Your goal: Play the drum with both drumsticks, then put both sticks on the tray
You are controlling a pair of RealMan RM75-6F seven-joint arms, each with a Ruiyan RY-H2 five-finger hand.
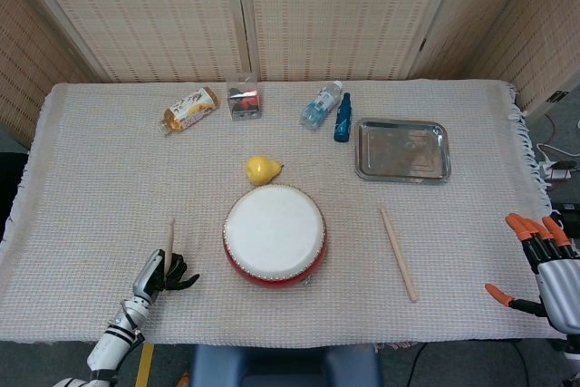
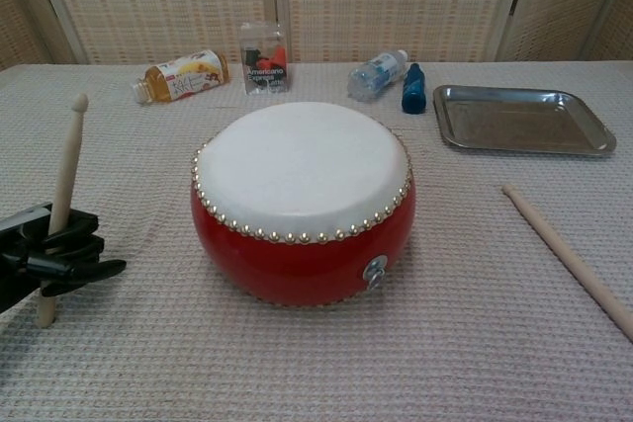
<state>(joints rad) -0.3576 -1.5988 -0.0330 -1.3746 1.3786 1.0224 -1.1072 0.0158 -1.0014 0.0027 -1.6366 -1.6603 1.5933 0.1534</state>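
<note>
Left hand: the left hand (image 1: 166, 275) sits at the near-left of the bench (image 1: 91, 178), fingers wrapped around the left drumstick (image 2: 63, 195), which stands nearly upright with its tip above the hand.
Right hand: the right hand (image 1: 544, 265) hovers at the near-right edge of the bench, fingers spread and holding nothing; it does not show in the chest view.
Right drumstick: the right drumstick (image 1: 398, 254) lies flat on the cloth, between the drum and the right hand, well apart from both.
Drum: the red drum (image 1: 275, 235) with its white skin stands at the near-centre, nothing touching it.
Tray: the metal tray (image 1: 403, 149) rests toward the far right with no stick in it.
Other things: a yellow pear (image 1: 262, 169) just behind the drum; an amber bottle (image 1: 189, 109), a small clear box (image 1: 244, 99), a clear water bottle (image 1: 321, 104) and a blue bottle (image 1: 343, 119) along the far side.
Done so far: one stick is in a grip, judging by how things lie.
Left to do: the right hand must pick up its stick, both must strike the drum, then both sticks go on the tray.
Progress: early; the task looks barely begun.
</note>
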